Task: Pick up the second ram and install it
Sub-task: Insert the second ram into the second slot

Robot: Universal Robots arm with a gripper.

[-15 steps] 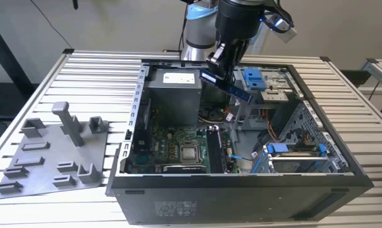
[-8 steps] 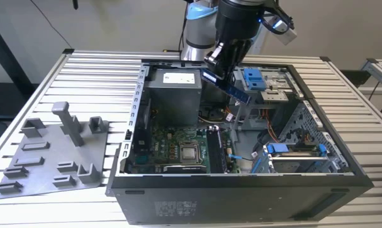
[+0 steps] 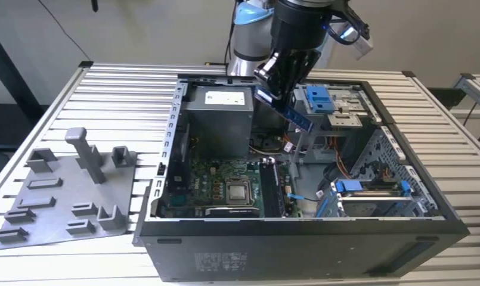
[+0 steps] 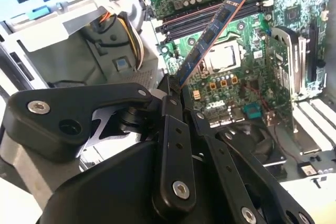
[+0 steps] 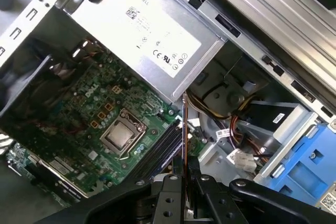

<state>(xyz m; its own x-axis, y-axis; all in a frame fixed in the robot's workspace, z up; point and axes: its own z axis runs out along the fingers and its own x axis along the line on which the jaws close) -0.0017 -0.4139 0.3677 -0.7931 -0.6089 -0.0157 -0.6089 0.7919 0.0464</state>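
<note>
Your hand (image 3: pixel 275 89) is clenched on the second ram (image 3: pixel 289 111), gripping it near its middle, and you've got it up in the air over the open computer case (image 3: pixel 303 250). In the exterior view the strip slopes down toward the exterior view's right, hanging just beside the grey power supply (image 3: pixel 216 116). In the second wrist view you see the hand (image 4: pixel 170 92) pinching the middle while the far half of the second ram (image 4: pixel 210 38) reaches out over the green motherboard (image 4: pixel 236 93), its chips in a row, its far tip over the black memory slots (image 4: pixel 191 20) but not touching them. In the first wrist view the strip (image 5: pixel 184 129) shows edge-on, beside the processor socket (image 5: pixel 122 134). The grey holder plate (image 3: pixel 65 199) sits on the slatted tabletop (image 3: pixel 120 89), at the exterior view's left of the case.
</note>
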